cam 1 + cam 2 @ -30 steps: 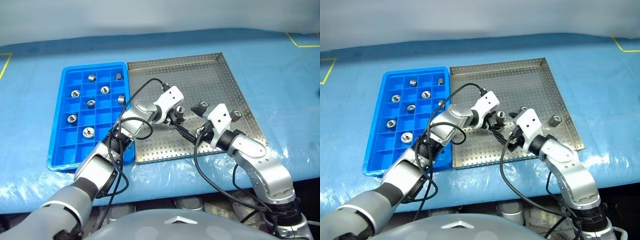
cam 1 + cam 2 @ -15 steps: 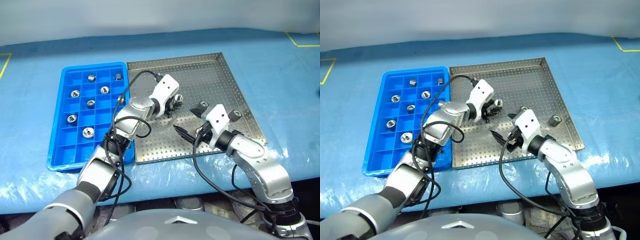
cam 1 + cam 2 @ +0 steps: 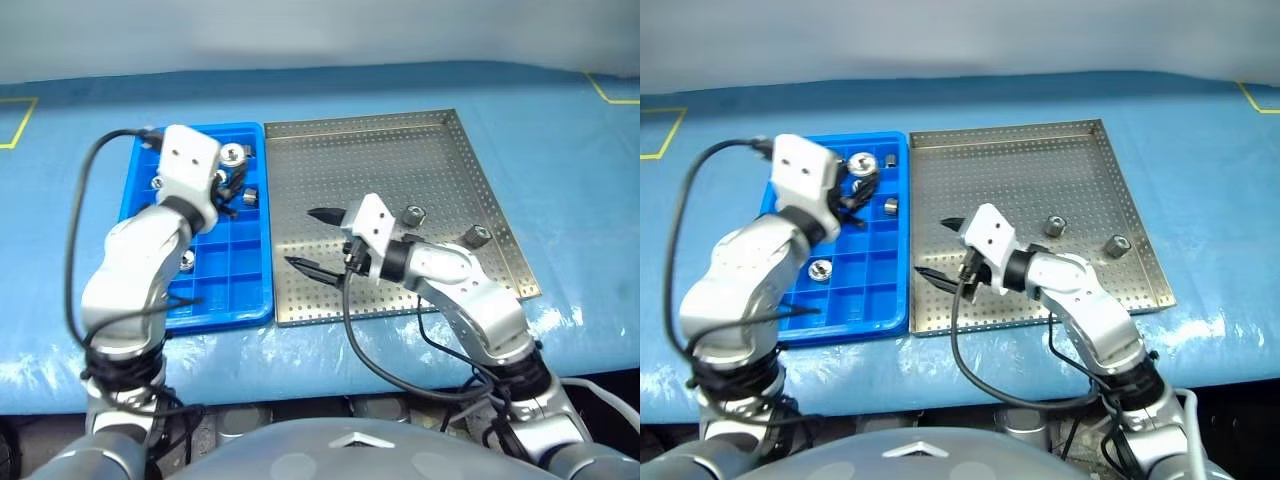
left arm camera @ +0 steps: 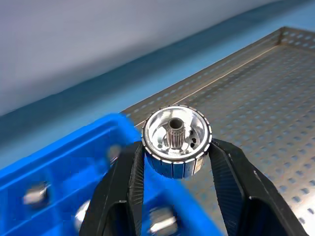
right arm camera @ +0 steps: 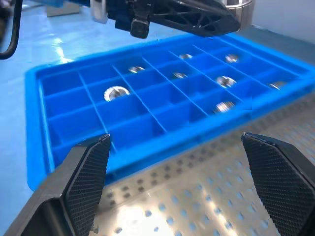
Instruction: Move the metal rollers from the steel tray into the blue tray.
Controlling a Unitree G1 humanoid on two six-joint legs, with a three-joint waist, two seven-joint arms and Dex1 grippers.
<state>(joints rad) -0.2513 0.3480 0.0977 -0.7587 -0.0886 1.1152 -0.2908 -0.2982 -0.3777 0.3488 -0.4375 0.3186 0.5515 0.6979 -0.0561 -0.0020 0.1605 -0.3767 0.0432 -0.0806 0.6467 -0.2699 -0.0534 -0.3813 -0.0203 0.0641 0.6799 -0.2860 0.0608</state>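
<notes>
- My right claw [image 3: 312,240] hangs wide and empty over the near left part of the steel tray [image 3: 400,300], its two black fingers pointing toward the blue tray [image 3: 240,305].
- The steel tray lies on the blue tablecloth [image 3: 560,150], its left edge right against the right edge of the blue tray.
- Two metal rollers are left on the steel tray's dotted floor: one roller [image 3: 414,215] near the middle, and another roller [image 3: 478,236] close to the right rim, well apart from each other.
- In the blue tray, a lone roller [image 3: 820,268] sits in a compartment in the near half, left of the middle.
- A further roller [image 3: 252,196] rests in a compartment along the blue tray's right edge, about halfway back.
- My left claw [image 4: 176,160] is clamped on a roller [image 4: 176,137], one finger on each side of its ribbed wall, the central hole facing the wrist camera.
- That held roller is up in the air above the far part of the blue tray, not touching it.
- Another roller [image 3: 889,160] lies in a compartment by the blue tray's far right corner.
- My right wrist camera sees several more rollers in the far compartments; their exact cells I cannot tell.
</notes>
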